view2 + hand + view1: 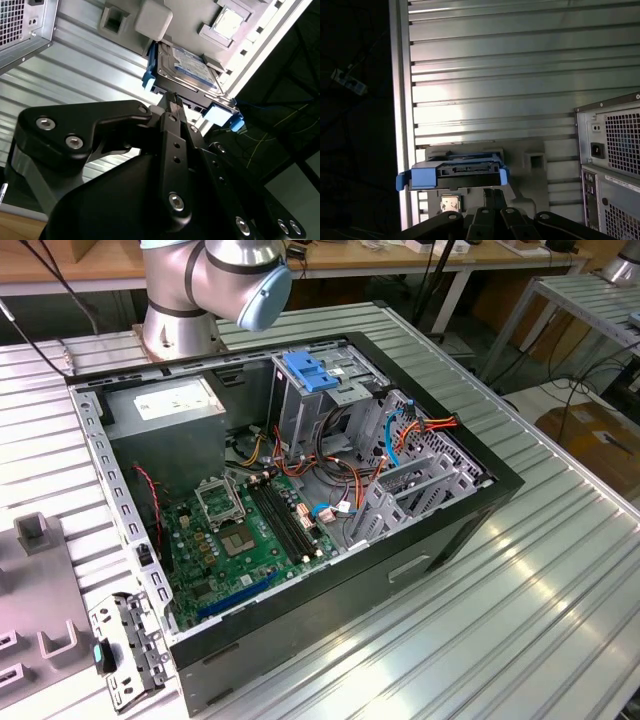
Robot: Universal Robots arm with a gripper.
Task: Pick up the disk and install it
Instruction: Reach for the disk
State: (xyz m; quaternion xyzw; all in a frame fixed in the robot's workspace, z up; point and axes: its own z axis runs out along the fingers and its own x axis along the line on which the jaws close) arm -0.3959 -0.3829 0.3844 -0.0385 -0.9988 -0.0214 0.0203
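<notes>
The disk (187, 67) (455, 172) is a flat dark drive with a blue-and-white label, held between bright blue carrier rails. It lies on a grey fixture plate (535, 160) near the table's edge, in both wrist views. My gripper (172, 97) (492, 191) has its black fingers drawn together. In the image their tips appear by the disk's connector side. The tips do not pinch the disk; I cannot tell whether they touch it or how high they are. In the exterior view the open computer case (400, 570) lies on the table.
Inside the case a tall grey drive cage with a blue latch (308, 370) rises over the green motherboard (250, 530) and loose cables. A processor chip (227, 20) rests on the fixture beside the disk. The case's rear panel (615, 150) stands close by, and the table's edge (402, 100) lies beyond the disk.
</notes>
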